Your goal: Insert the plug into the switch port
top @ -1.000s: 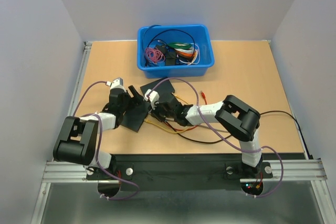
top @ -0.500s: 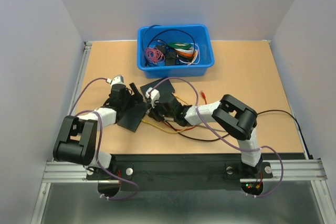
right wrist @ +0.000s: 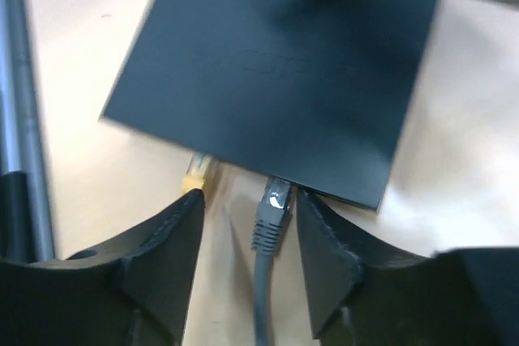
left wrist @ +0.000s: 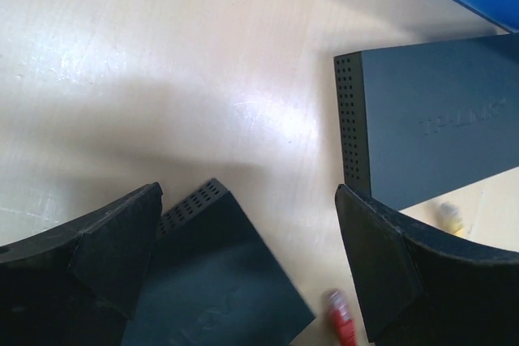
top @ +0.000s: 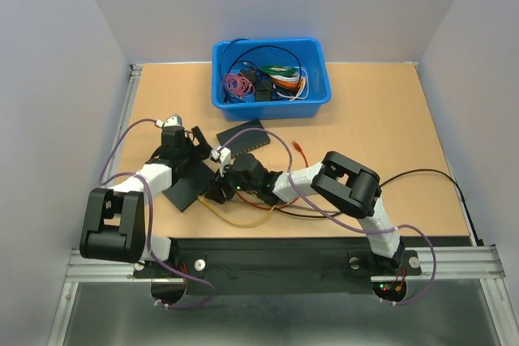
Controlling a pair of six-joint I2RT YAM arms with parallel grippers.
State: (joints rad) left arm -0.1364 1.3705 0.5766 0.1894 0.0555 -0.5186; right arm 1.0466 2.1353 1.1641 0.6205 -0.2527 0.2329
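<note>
At the switch's [right wrist: 268, 79] near edge: plug [right wrist: 272, 212], dark, nose against a port; seating cannot be told. Probably light, with a stiff shell, brittle latch and springy cable; hold it by the boot's sides. Right gripper [right wrist: 247, 228] stands apart, flanking the plug without touching. Left gripper [left wrist: 247, 208] is spread wide and empty over the switch's far corner.

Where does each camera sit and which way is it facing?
Top external: above and behind the bases, looking down on the table; both arms, left tool and right tool show.
Left wrist: on the left arm, facing down at far switch and near switch; its open tool shows.
Right wrist: on the right arm, facing the near switch's edge, black plug and yellow plug; its tool frames them.
Shared: top and left wrist both see the blue bin.
</note>
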